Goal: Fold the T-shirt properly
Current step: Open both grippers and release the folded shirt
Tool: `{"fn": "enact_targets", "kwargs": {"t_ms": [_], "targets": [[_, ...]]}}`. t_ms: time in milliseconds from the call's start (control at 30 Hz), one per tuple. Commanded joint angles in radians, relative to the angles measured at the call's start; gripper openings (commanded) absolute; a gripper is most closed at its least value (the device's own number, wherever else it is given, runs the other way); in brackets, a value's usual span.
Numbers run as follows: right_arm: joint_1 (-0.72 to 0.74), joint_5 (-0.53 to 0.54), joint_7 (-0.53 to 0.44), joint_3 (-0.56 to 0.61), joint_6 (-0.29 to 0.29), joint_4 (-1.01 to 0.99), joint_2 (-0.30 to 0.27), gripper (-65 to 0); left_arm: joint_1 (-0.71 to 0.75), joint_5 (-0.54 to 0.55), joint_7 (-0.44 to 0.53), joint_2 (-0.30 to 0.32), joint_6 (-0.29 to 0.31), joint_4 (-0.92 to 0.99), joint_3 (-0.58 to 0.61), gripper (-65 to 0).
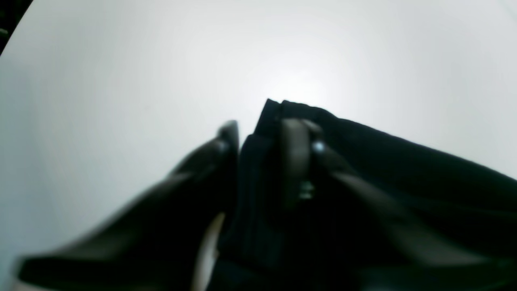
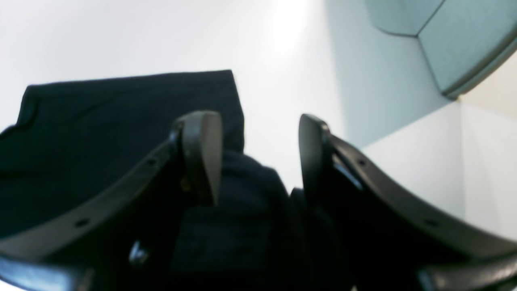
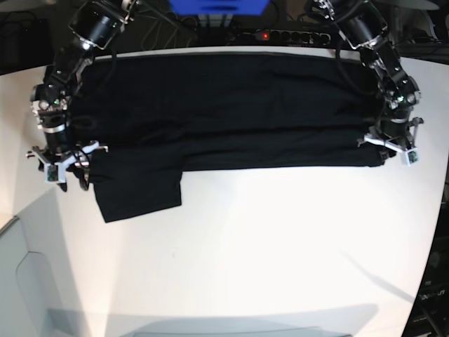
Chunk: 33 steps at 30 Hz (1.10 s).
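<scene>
The black T-shirt [image 3: 224, 112] lies as a long band across the far half of the white table [image 3: 280, 246], with one sleeve [image 3: 137, 186] sticking out toward the front at the left. My left gripper [image 3: 388, 144] sits at the shirt's right end. In the left wrist view, the left gripper [image 1: 262, 135] is partly open, closing on a corner of the T-shirt [image 1: 404, 173]. My right gripper [image 3: 66, 168] is at the shirt's left end. In the right wrist view, the right gripper [image 2: 258, 153] stands open, with bunched T-shirt cloth [image 2: 101, 133] low between its fingers.
A power strip [image 3: 295, 34] and a blue object [image 3: 221, 5] sit behind the table's far edge. A grey panel [image 2: 464, 36] shows off the table's corner near my right arm. The table's front edge [image 3: 231, 324] curves low in the base view.
</scene>
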<state>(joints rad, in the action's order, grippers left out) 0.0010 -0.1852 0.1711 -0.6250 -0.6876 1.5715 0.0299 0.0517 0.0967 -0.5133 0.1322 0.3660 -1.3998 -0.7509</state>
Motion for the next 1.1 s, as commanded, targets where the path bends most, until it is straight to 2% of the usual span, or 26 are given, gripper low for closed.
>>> {"fn": "enact_targets", "kwargs": {"t_ms": [0,33,267,600,1067], "targets": [[0.017,0.017,-0.032,0.0,-0.011,0.016,-0.012,-33.7,-0.014,0.008,0.023,0.013,-0.003,-0.017,-0.002,-61.9],[0.017,0.017,-0.032,0.0,-0.011,0.016,-0.012,-33.7,-0.014,0.008,0.022,0.013,-0.003,-0.014,-0.002,-65.0],[0.017,0.017,-0.032,0.0,-0.011,0.017,-0.014,-33.7,-0.009,0.008,0.022,0.013,-0.003,-0.025,-0.002,-65.0],[0.049,0.017,-0.031,-0.003,-0.011,0.025,-0.012,-33.6,0.03,0.016,0.022,0.011,-0.003,-0.16,-0.003,-65.0],[0.08,0.017,-0.031,0.001,-0.011,0.023,-0.009,-33.5,0.027,0.01,0.022,0.011,-0.003,-0.151,-0.003,-63.7]]}}
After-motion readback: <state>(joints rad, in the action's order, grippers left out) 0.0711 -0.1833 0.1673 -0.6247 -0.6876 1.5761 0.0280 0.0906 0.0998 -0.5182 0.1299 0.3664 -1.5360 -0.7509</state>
